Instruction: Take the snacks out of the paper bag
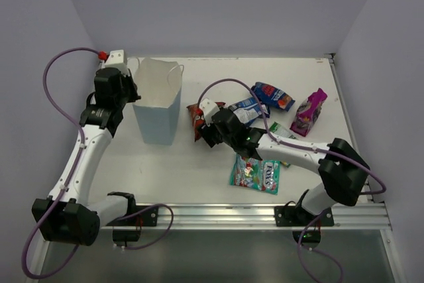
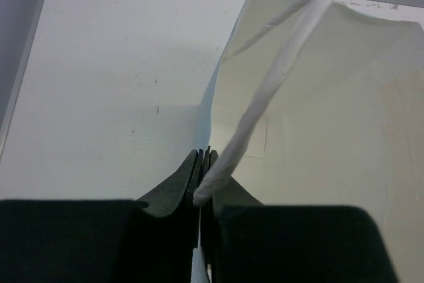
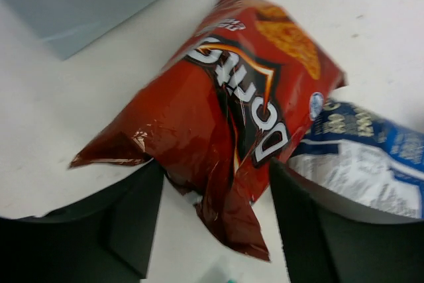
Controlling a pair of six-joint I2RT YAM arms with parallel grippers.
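at left wrist: left claw [image 2: 204,158] pinches paper bag [image 2: 318,130] rim, hidden from above; right wrist shows right claw [image 3: 215,177] spread astride doritos packet [image 3: 225,111].

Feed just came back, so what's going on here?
The left gripper is pinched shut on the rim of the paper bag, which stands upright. The right gripper is open around the Doritos packet, which is in the air, just let go above the table beside a blue-white packet. A teal packet and a purple packet lie out too.
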